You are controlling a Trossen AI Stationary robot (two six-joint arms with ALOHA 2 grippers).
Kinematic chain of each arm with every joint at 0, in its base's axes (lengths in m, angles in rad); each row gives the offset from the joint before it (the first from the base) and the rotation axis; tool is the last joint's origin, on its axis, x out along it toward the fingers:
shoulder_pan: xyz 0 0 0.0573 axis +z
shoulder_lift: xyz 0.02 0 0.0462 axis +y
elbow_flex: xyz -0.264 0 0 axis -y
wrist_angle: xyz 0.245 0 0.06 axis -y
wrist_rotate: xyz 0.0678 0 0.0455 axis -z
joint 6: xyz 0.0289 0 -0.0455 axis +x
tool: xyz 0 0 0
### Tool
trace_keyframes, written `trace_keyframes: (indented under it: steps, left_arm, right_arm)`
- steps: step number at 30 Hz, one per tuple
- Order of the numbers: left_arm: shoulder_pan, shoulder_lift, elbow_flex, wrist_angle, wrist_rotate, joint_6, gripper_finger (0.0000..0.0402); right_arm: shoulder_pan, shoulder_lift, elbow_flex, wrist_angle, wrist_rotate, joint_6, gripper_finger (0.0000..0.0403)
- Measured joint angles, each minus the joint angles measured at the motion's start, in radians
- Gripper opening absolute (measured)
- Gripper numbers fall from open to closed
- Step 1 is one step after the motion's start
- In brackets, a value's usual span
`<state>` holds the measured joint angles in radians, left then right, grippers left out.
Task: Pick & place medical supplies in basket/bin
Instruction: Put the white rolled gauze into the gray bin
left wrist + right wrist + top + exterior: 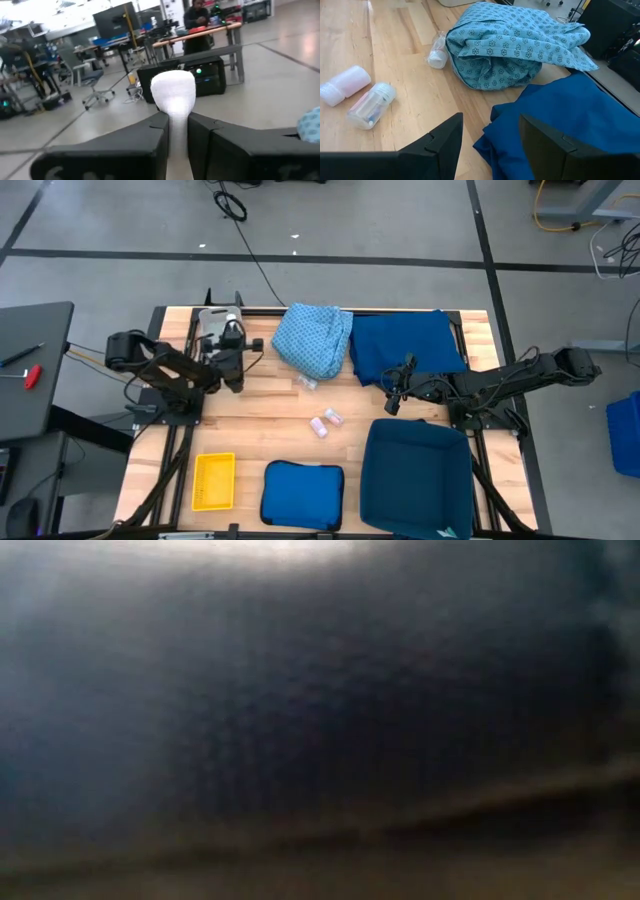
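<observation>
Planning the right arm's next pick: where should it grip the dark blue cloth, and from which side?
Probably from above, at the raised fold on the dark blue cloth edge nearest the right gripper. Its jaws are open just before that bunched corner, which offers thickness to pinch; the rest spreads flatter toward the table's back edge and touches the light blue patterned cloth.

Even bright light; low view wholly blurred.

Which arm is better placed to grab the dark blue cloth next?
Right, probably. The right gripper is open at the dark blue cloth's edge, while the left gripper is shut on a white roll.
</observation>
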<state>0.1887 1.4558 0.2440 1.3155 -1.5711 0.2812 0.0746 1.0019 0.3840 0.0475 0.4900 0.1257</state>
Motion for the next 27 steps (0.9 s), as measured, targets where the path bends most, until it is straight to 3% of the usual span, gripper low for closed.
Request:
trace_keyframes:
  steps: [19,24,27]
  left_arm:
    - [-0.06,-0.138,0.001,0.047,0.0,0.183,0.004]
    - [-0.01,-0.143,0.001,0.034,0.0,0.146,0.004]
    - [0.03,-0.134,0.001,-0.058,0.001,0.061,0.004]
  right_arm:
    - [0.0,0.0,0.0,0.0,0.0,0.0,0.0201]
    - [0.0,0.0,0.0,-0.001,0.0,0.0,0.0201]
    - [0.0,0.0,0.0,-0.001,0.0,0.0,0.0201]
